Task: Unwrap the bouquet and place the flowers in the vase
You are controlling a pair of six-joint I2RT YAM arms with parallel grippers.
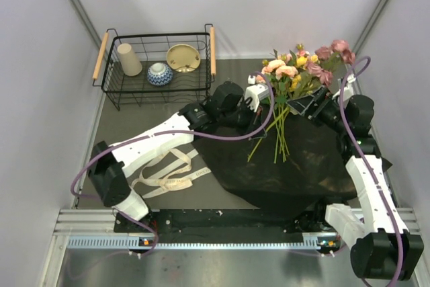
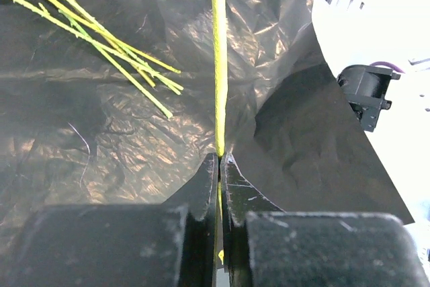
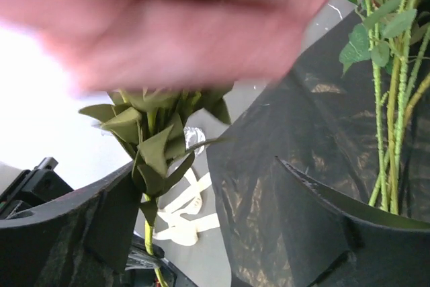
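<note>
My left gripper [image 2: 220, 156] is shut on a single yellow-green flower stem [image 2: 218, 58] that rises straight from its jaws; in the top view this gripper [image 1: 257, 96] is just left of the flowers [image 1: 304, 65]. Their stems [image 1: 274, 136] lie on the opened black wrapping paper [image 1: 295, 166]. My right gripper [image 3: 201, 166] is open, and a rose's green sepals [image 3: 154, 139] sit by its left finger [image 3: 80, 220] under a blurred pink bloom [image 3: 188, 25]. From above, the right gripper [image 1: 304, 105] is at the bunch's right side, just below the blooms. I cannot make out the vase in any view.
The untied cream ribbon [image 1: 168, 173] lies on the mat near the left arm. At the back left stands a black wire basket [image 1: 107, 82] with a beige paper cup [image 1: 128, 59], a blue-patterned bowl [image 1: 160, 73] and a tan plate [image 1: 183, 57]. Grey walls close both sides.
</note>
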